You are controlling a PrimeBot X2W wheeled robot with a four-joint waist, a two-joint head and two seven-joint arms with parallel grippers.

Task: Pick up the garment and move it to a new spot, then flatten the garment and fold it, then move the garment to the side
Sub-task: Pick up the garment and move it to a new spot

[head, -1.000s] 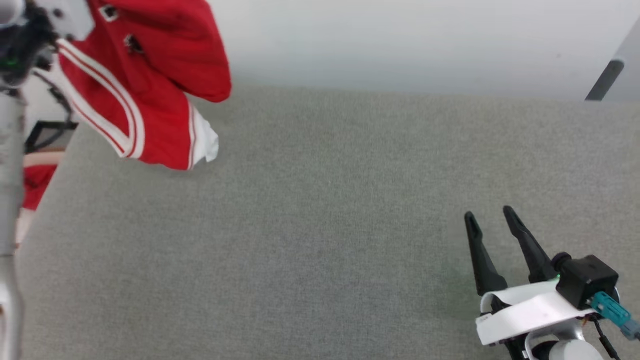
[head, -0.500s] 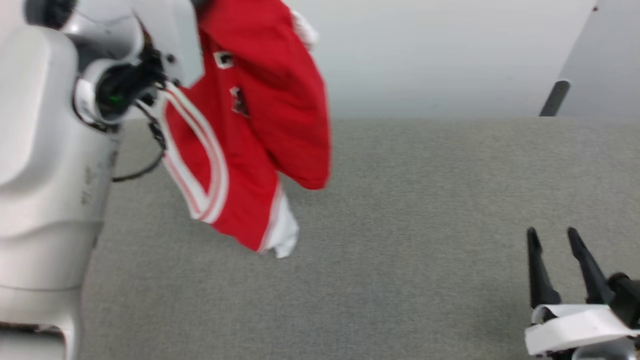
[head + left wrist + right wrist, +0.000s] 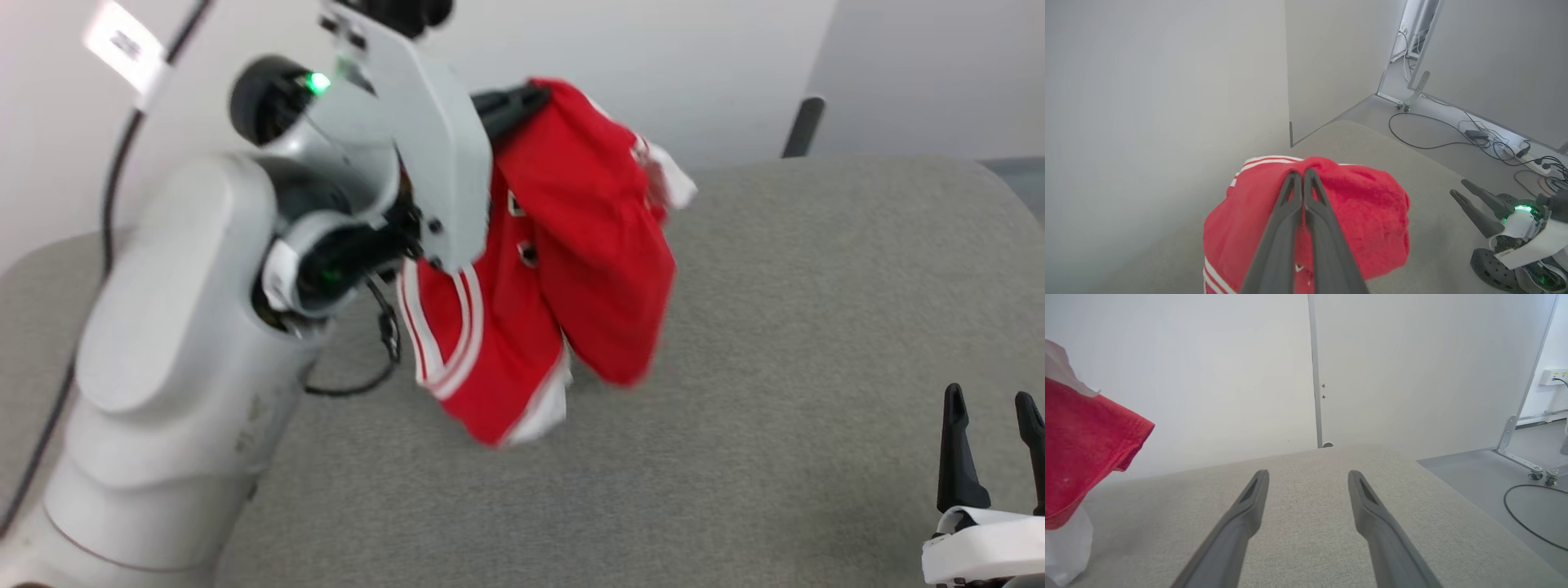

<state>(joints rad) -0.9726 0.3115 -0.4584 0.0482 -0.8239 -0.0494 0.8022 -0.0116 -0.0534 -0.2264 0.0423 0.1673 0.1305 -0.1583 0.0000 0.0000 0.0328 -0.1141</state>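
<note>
The garment (image 3: pixel 588 269), a red jersey with white sleeve ends and white-and-red stripe trim, hangs in the air above the grey table (image 3: pixel 775 327), bunched and drooping. My left gripper (image 3: pixel 526 98) is shut on its top fold, the pale left arm filling the left of the head view. Seen from the left wrist, the two dark fingers (image 3: pixel 1290 204) press together over the red garment (image 3: pixel 1372 220). My right gripper (image 3: pixel 992 404) stands open low at the right, above the table, nothing between its fingers. The right wrist view catches the garment (image 3: pixel 1081 449) at its left edge.
The grey fabric-covered table (image 3: pixel 1310 522) has rounded corners and stands against white wall panels (image 3: pixel 1208 367). Cables (image 3: pixel 1474 136) and wheeled panel feet (image 3: pixel 1406 107) lie on the floor beyond the table's right end.
The head camera has swung right. My left arm has carried the hanging garment rightward over the middle of the table. The right gripper stays open and low.
</note>
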